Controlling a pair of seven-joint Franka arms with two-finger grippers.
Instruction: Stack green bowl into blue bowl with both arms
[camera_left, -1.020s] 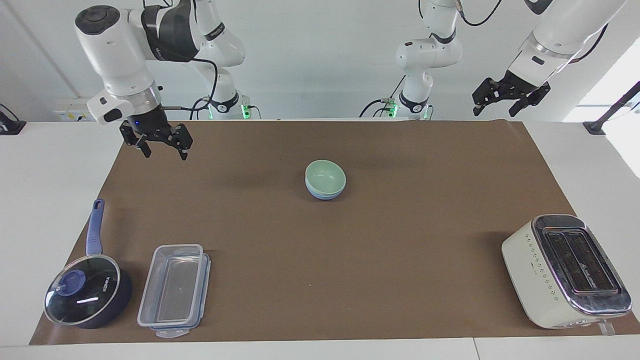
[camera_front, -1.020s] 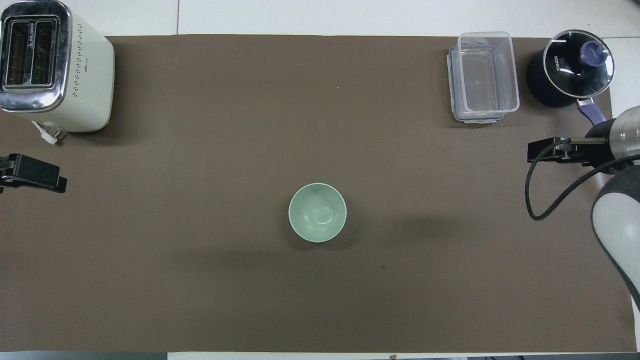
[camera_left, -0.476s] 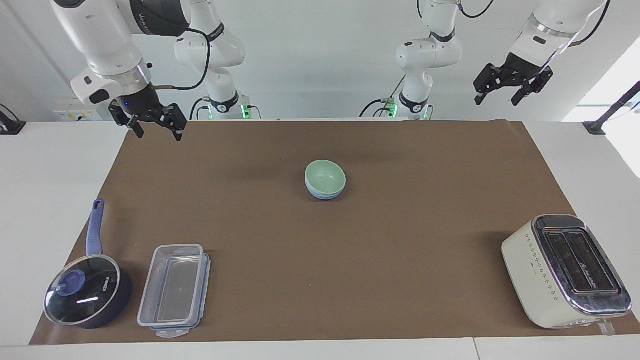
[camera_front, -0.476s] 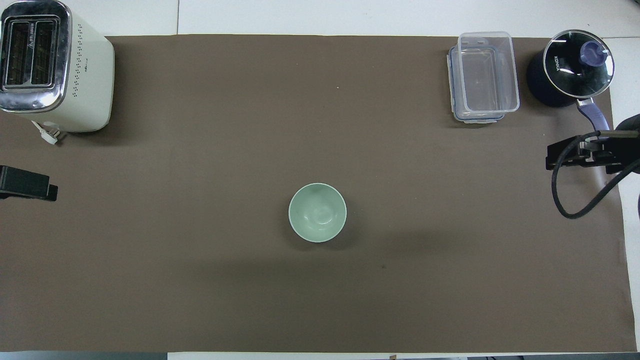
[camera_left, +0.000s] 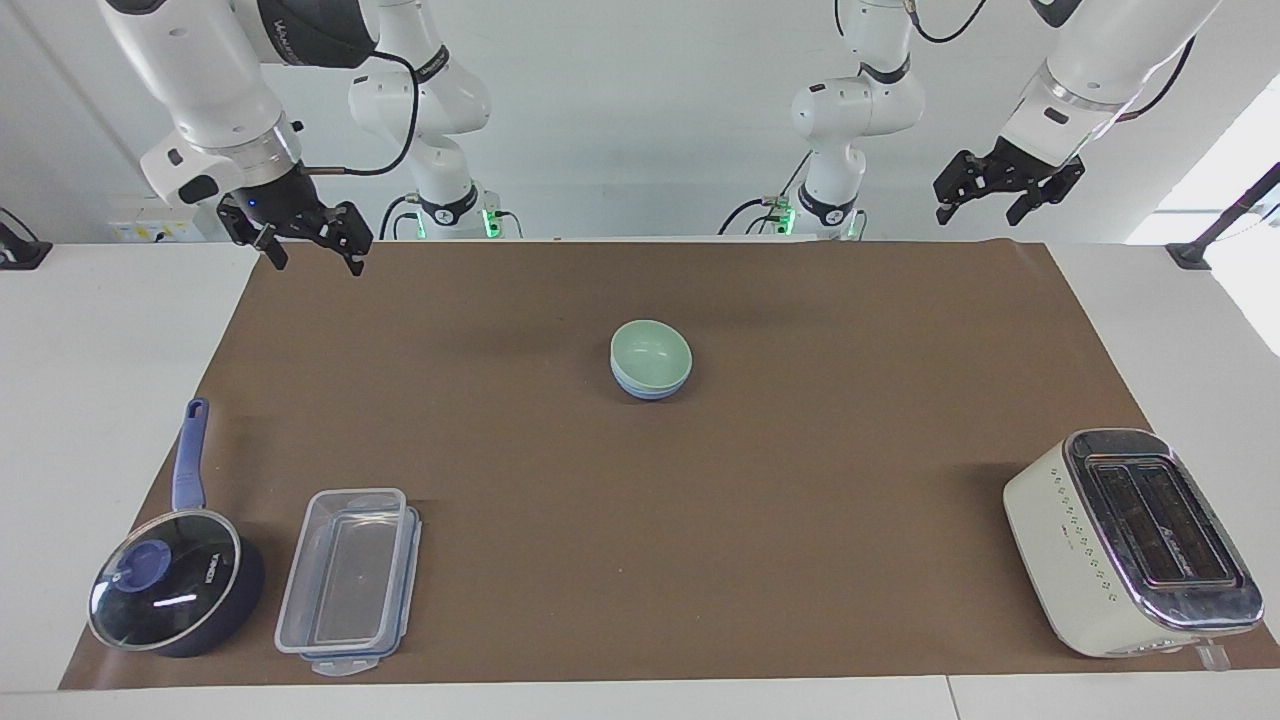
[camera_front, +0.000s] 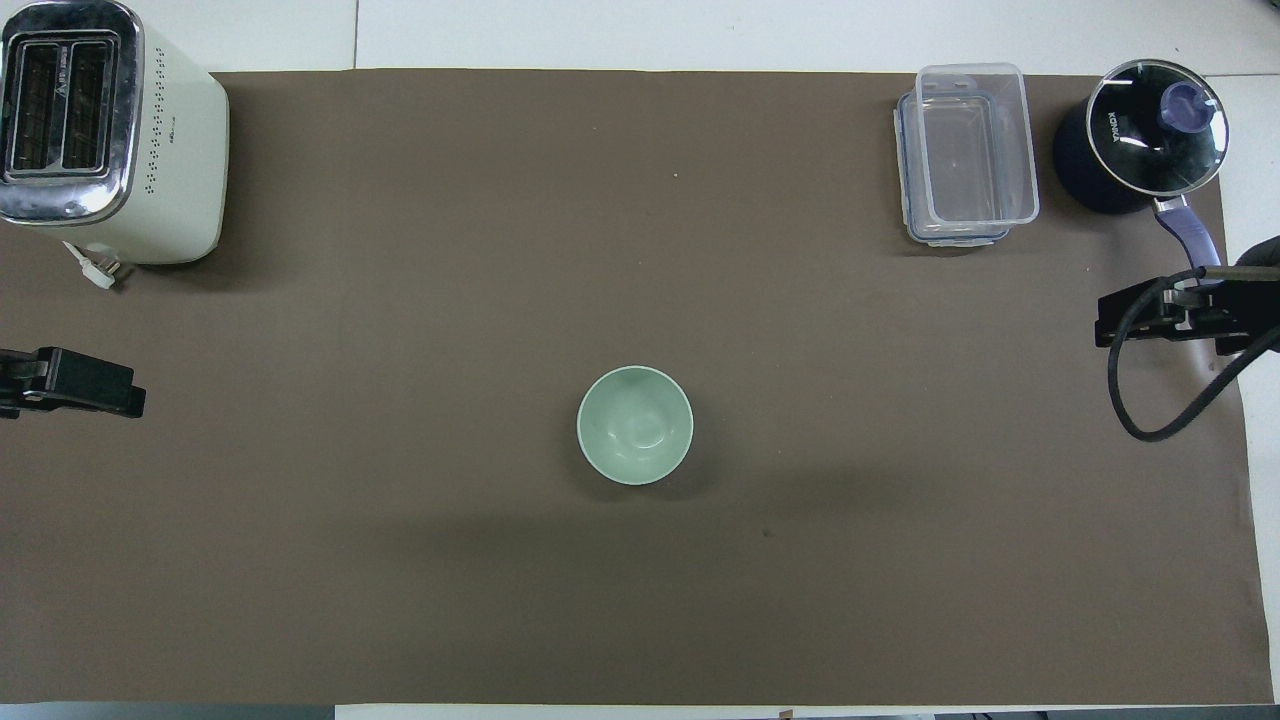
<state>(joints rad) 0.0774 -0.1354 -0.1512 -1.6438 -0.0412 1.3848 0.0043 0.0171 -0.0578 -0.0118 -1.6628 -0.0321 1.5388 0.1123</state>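
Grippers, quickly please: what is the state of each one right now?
Left gripper: open, holding nothing, raised at the left arm's end of the table.
Right gripper: open, holding nothing, raised at the right arm's end.

Both arms are up and clear of the table. The right arm comes down from high at its own end, wrist bent downward, and its right gripper (camera_left: 312, 248) hangs in the air with the two black fingers spread apart, nothing between them. The left arm slants down from above at its end, and the left gripper (camera_left: 978, 198) is also raised, fingers parted, empty.
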